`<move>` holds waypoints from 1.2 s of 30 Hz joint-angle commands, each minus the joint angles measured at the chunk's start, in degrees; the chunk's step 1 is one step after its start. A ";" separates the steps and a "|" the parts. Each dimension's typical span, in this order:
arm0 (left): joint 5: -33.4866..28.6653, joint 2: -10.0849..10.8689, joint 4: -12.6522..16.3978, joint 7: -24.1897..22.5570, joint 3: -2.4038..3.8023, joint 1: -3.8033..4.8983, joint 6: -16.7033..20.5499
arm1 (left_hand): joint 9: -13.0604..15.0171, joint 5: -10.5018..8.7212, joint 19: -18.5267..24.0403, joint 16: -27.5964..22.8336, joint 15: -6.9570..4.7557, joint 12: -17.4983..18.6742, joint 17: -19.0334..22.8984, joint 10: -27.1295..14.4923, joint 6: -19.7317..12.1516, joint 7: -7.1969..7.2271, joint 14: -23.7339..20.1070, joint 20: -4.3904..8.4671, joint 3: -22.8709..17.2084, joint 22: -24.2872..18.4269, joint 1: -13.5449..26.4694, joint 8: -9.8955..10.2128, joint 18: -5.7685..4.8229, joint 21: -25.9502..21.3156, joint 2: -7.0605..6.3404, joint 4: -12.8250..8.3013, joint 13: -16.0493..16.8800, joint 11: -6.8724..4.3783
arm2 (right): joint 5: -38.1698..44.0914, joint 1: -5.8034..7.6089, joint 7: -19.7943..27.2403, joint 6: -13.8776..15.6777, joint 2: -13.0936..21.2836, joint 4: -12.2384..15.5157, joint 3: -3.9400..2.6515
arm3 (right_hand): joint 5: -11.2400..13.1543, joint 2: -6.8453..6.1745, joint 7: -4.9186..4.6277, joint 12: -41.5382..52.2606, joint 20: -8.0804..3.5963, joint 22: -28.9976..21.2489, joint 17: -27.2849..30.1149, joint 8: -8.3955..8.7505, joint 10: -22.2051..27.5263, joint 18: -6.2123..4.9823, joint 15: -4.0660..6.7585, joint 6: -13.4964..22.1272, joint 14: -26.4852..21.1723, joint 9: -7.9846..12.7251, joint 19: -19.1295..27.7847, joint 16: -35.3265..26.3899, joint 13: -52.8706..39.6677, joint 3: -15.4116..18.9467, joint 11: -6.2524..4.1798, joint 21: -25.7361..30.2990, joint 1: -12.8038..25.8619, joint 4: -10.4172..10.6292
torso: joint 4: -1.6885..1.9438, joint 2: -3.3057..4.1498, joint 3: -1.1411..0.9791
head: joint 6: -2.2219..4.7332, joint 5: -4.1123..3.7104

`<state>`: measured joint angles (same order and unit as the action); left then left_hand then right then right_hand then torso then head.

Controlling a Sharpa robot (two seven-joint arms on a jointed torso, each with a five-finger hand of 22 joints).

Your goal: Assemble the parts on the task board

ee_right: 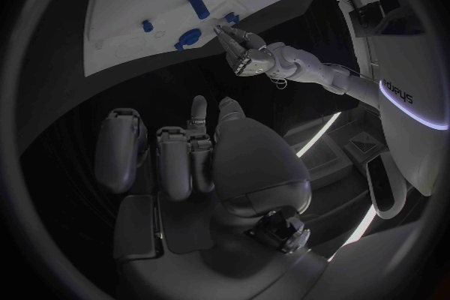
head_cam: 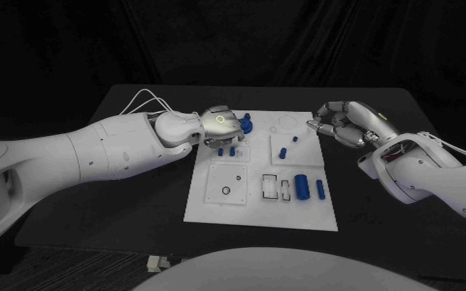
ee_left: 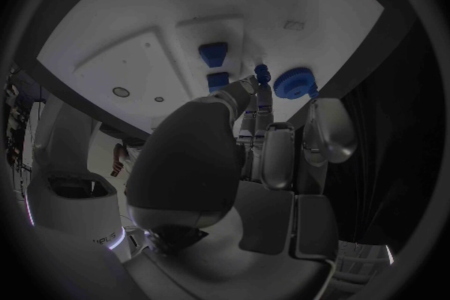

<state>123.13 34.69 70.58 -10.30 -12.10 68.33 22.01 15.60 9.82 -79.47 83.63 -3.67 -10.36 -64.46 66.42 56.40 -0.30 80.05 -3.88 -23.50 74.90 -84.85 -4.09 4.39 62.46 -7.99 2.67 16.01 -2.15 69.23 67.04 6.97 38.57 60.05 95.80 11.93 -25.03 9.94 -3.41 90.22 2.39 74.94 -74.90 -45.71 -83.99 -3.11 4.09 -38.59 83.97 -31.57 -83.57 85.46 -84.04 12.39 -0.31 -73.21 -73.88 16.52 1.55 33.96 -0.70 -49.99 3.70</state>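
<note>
White task board [head_cam: 291, 213] lies mid-tabletop [head_cam: 388, 237], carrying small blue parts [head_cam: 303, 186] and a round blue part [head_cam: 245, 125] near its far left corner. Left hand [head_cam: 219, 126] sits at that corner, fingertips [ee_left: 247, 87] touching a small blue piece; whether it pinches, I cannot tell. Right hand [head_cam: 342, 124] hovers beside the board's far right edge, fingers curled, holding nothing.

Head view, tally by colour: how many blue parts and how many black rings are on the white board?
Blue parts: 7
Black rings: 2, one much smaller
Total: 9
</note>
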 commanded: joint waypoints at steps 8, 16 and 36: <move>0.04 0.14 -0.21 0.70 -0.05 -0.15 0.65 | -1.18 -1.00 1.16 -0.66 -0.10 2.76 1.24 -7.56 -5.60 2.63 -1.19 -0.11 0.27 7.94 1.39 0.41 0.92 -1.69 -0.89 -0.18 1.05 0.85 | 0.32 -0.15 -0.87 -0.22 0.13 0.13 -0.04 | -0.27 -0.08 0.11 -0.22 -0.45 9.88 -6.43 0.07 -6.01 -0.76 0.37 -0.46 4.31 0.14 0.17 -0.25 -5.96 -0.08 -0.55 0.22 -0.75 -0.22 | 0.01 0.00 -0.01 | -0.01 -0.08; 0.04 1.10 0.21 1.53 -0.05 -0.15 7.26 | -1.91 -2.50 2.68 -1.39 0.33 3.59 3.99 -23.08 -8.84 4.88 -3.32 -0.37 3.81 7.31 1.49 0.08 1.37 -4.94 -1.28 0.38 0.19 1.46 | 0.32 -0.15 -0.91 -0.20 0.26 0.15 -0.04 | -0.27 -0.08 0.11 -0.22 -0.45 9.88 -6.43 0.07 -6.01 -0.76 0.37 -0.46 4.31 0.14 0.17 -0.25 -5.96 -0.08 -0.55 0.22 -0.75 -0.22 | 0.01 0.00 0.00 | -0.01 -0.03; -2.95 7.78 4.49 4.99 -0.02 2.07 19.23 | -5.14 -6.97 2.55 -1.56 0.13 -2.28 5.05 -33.40 -12.01 7.48 -3.74 -0.67 8.98 7.11 -2.56 0.20 1.47 -6.98 -5.30 14.26 -6.81 -0.01 | 0.44 0.23 -1.49 -0.24 1.44 0.71 -0.05 | -0.36 -0.66 -0.13 -0.22 -0.47 9.36 -2.56 1.57 -6.01 -1.10 0.33 -0.13 3.46 1.47 0.77 -2.55 -5.96 -0.06 -0.36 1.98 -2.26 -0.20 | 0.01 0.00 0.01 | -0.01 0.77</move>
<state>122.73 41.88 74.49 -6.15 -12.20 69.90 37.84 10.48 3.05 -77.10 82.27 -3.47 -12.54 -59.47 32.90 44.21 6.95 76.77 -4.40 -14.26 74.90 -87.62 -3.77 5.31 55.80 -13.29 16.98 9.24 -2.10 69.24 67.05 6.72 38.47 61.22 96.18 11.93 -25.08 8.83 -3.26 90.38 1.95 74.91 -74.90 -44.43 -83.98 -3.17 4.05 -38.73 84.13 -30.31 -83.04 83.31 -84.05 12.39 -0.31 -71.47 -75.42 16.52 1.55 33.96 -0.69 -49.99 4.26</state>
